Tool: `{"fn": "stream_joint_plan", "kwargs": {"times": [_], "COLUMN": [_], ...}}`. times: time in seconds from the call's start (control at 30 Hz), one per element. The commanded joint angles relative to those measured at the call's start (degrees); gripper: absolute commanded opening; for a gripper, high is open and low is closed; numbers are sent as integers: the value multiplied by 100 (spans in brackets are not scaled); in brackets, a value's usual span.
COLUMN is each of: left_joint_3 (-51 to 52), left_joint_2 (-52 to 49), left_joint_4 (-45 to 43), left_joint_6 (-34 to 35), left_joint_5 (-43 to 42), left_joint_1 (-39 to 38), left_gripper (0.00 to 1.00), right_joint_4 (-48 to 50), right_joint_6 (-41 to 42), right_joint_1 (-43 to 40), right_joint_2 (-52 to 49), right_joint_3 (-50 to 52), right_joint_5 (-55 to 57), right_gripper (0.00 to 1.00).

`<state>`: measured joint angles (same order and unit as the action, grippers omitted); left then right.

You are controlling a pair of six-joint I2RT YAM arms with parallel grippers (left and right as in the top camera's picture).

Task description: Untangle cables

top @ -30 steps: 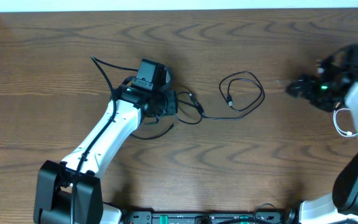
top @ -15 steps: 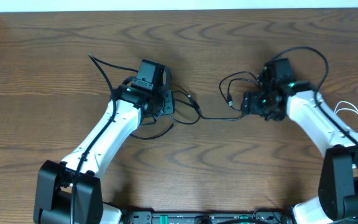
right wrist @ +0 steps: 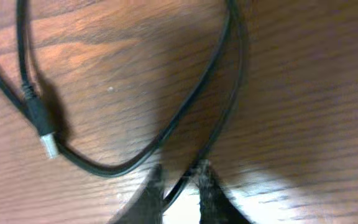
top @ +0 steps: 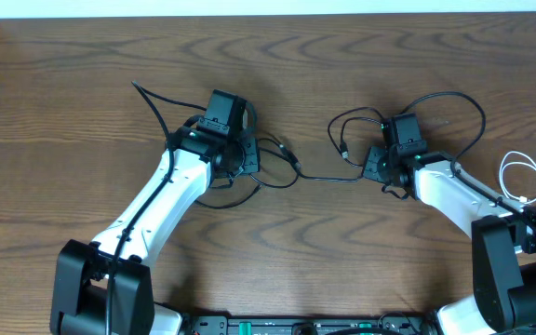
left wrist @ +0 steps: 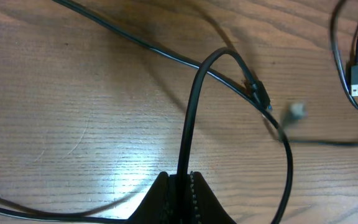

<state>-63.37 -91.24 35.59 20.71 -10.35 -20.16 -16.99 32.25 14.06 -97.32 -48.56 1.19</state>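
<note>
Cables stretch parallel to the surface's near edge: left end effector pinches one black strand, right end effector closes on another.

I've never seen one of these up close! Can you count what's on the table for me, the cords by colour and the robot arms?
Black cords: 2, as best I can tell where they overlap
White cord: 1
Robot arms: 2, the left arm and the right arm
Total: 5
</note>
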Motion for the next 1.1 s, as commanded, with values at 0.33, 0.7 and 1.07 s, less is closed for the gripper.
{"fn": "stream_joint_plan", "kwargs": {"times": [0.33, 0.7, 1.07], "left_joint_3": [-61, -61, -61], "left_joint_2": [0, 0, 0], "left_joint_4": [20, 17, -7], "left_joint_6": [-76, -74, -74], "left_joint_5": [79, 76, 74], "left_joint_1": [-13, -13, -13], "left_gripper": [8, 9, 9], "right_joint_4": [-2177, -2870, -3272], "right_joint_6": [-1458, -1902, -1561], "right_joint_1": [-2505, -3654, -4269], "right_joint_2": [393, 551, 538], "right_joint_3": [-1919, -4164, -4094], "right_joint_5": [994, 1309, 1296], "right_gripper": [1, 1, 38]}}
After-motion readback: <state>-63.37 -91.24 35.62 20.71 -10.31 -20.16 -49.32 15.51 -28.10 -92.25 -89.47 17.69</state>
